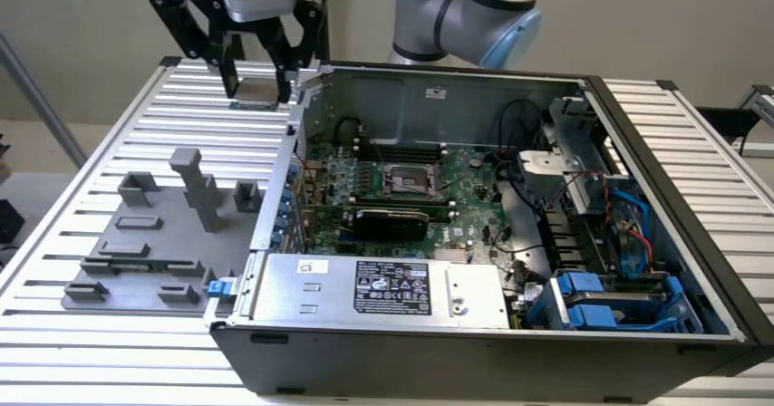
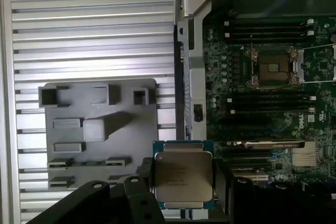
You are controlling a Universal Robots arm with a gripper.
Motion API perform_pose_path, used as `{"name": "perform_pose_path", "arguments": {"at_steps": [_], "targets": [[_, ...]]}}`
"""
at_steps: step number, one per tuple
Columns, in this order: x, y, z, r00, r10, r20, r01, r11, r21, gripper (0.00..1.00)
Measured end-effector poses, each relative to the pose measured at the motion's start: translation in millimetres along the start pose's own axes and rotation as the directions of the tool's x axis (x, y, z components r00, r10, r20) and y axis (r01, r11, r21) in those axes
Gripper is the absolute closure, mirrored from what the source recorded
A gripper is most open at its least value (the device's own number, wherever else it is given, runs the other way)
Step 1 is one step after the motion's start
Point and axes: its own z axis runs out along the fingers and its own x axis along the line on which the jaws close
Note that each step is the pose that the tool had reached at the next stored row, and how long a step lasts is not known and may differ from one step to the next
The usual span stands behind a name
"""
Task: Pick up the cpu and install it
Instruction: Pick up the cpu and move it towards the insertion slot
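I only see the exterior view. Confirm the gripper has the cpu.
Observer: Yes. The wrist view shows the cpu clamped by two opposite edges between the fingers, silver plate toward the camera.
Operator: Check the socket.
Observer: The wrist view looks straight down on the socket: no chip inside, bare contacts at its middle.

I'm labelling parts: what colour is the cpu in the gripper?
The cpu has a silvery-grey top with a thin green rim, clearest in the wrist view.
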Motion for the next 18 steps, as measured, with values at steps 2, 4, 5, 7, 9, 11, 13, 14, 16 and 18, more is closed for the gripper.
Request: {"name": "perform_pose_path", "arguments": {"at_steps": [2,4,5,7,9,11,13,14,16,18], "targets": [[-9.2,1.3,0.0,1.0000,0.000,0.0000,0.000,1.0000,-0.0001,0.45],[-18.1,3.0,0.4,1.0000,0.000,-0.0001,0.000,1.0000,0.0000,0.45],[-22.6,4.2,0.8,1.0000,0.000,0.0000,0.000,1.0000,-0.0001,0.45],[-31.4,7.2,2.3,1.0000,0.000,0.0000,0.000,1.0000,0.0000,0.45],[-40.6,12.2,5.6,1.0000,0.000,0.0000,0.000,1.0000,-0.0001,0.45],[-49.2,17.6,9.3,1.0000,0.000,0.0000,0.000,1.0000,-0.0001,0.45],[-58.2,23.2,13.3,1.0000,0.000,-0.0001,0.000,1.0000,0.0000,0.45],[-62.5,25.9,15.2,1.0000,0.000,0.0000,0.000,1.0000,-0.0001,0.45],[-71.3,31.5,19.0,1.0000,0.000,0.0000,0.000,1.0000,0.0000,0.45],[-80.1,37.1,22.9,1.0000,0.000,0.0000,0.000,1.0000,0.0000,0.45]]}}
